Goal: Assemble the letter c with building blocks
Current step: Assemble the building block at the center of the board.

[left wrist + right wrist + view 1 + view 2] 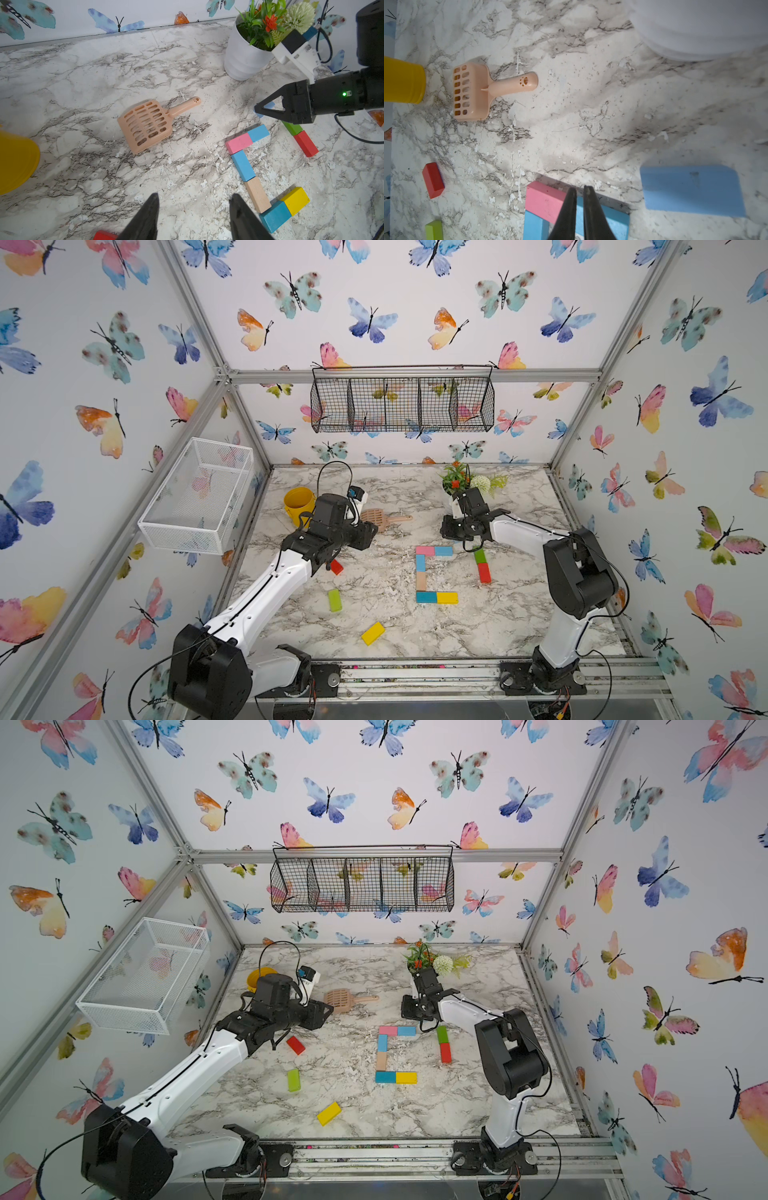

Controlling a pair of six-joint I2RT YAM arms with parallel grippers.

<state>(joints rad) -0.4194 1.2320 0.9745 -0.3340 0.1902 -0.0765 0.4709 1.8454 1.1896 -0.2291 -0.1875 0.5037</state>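
Six small painted wooden building blocks lie touching in a C on the marble-patterned tabletop [519, 614], near the tan slotted plastic scoop [376, 517], on its right-arm side and nearer the arm bases; pink block [424, 550] and light blue top block [443, 551] form the upper arm, teal block [426, 597] and yellow block [447, 598] the foot. The right gripper [580, 188] hangs over the pink-blue joint, jaws barely parted and empty; the left gripper [194, 195] sits just beside the scoop, jaws wide and empty, with a spare red block [336, 567] below it. We judge the last block placed and the letter complete; next, the right gripper must lift straight up without nudging the top row.
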